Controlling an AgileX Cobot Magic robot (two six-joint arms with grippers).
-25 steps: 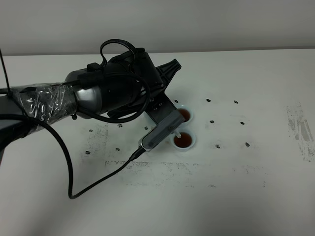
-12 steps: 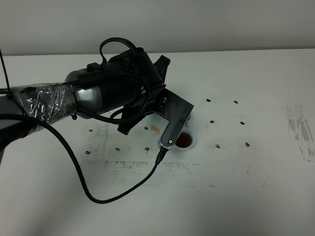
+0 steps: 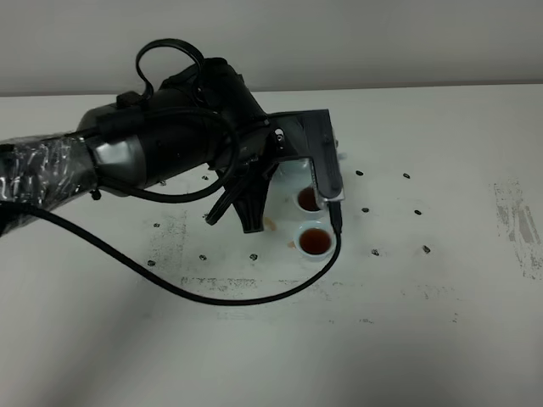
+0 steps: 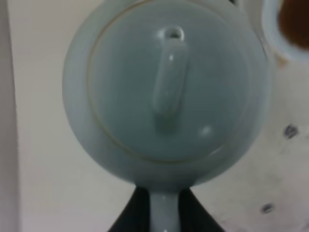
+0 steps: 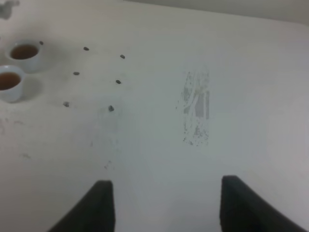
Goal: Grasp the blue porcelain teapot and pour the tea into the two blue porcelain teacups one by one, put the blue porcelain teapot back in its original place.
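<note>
Left pincer point(image 4: 164, 212) clamping glossy round teapot point(image 4: 166, 92), two tea-filled cups point(image 3: 312, 220)

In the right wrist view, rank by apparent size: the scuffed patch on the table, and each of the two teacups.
1. Scuffed patch, clearly largest.
2. The two teacups: they look alike, both holding tea; no ranking between them.

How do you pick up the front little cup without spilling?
Probably from straight above, pinching the front teacup across its outer wall just under the rim. It has no handle, stands upright and holds tea, so it should stay level. Put fingers on its left and right sides, because the other cup sits close behind.
</note>
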